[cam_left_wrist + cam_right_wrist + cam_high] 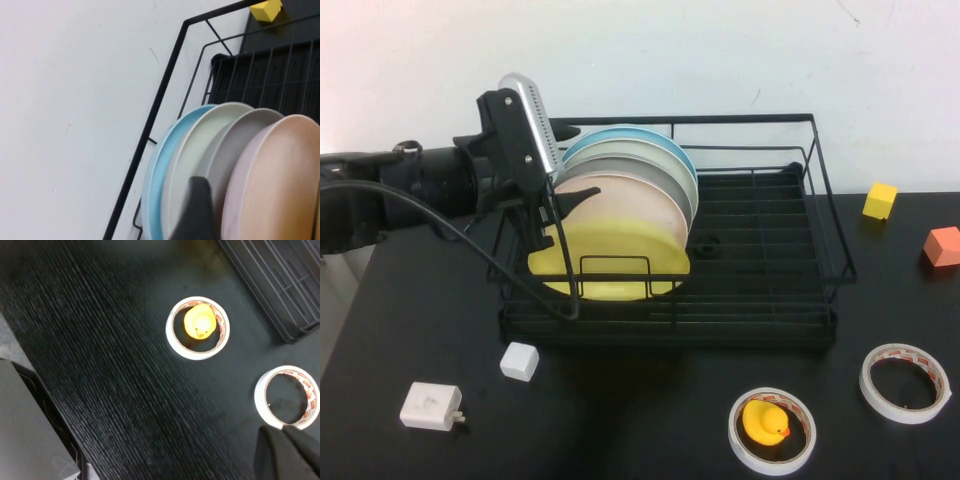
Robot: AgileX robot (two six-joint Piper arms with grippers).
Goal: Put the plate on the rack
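Standing on edge in the left end of the large black wire dish rack (750, 215), the round pale-yellow plate (610, 262) occupies the frontmost slot, centre-left of the high view, leaning against a pinkish-white plate (625, 203) with grey (650, 170), pale-green and light-blue plates (620, 136) stacked behind it. The left gripper (560, 200) sits at the plate's upper-left rim, just above and left of the yellow disc; its dark fingers look spread, one tip reaching across the pinkish plate's face, and I see no pinch on the yellow rim, though contact cannot be ruled out from this angle. The left wrist view shows the other plates' edges and one dark fingertip (197, 210). Key relation: the plate lies down and to the right of the left gripper, its face turned toward the front rail, its flat plane running across the rack's short axis. Judgement: placement looks complete; the next move is probably a retreat up and to the frame's left, clear of the rim. The right gripper (287, 452) is out of the high view; its wrist view shows it pressed together over the table near a white tape roll (285, 399), well apart from the rack.
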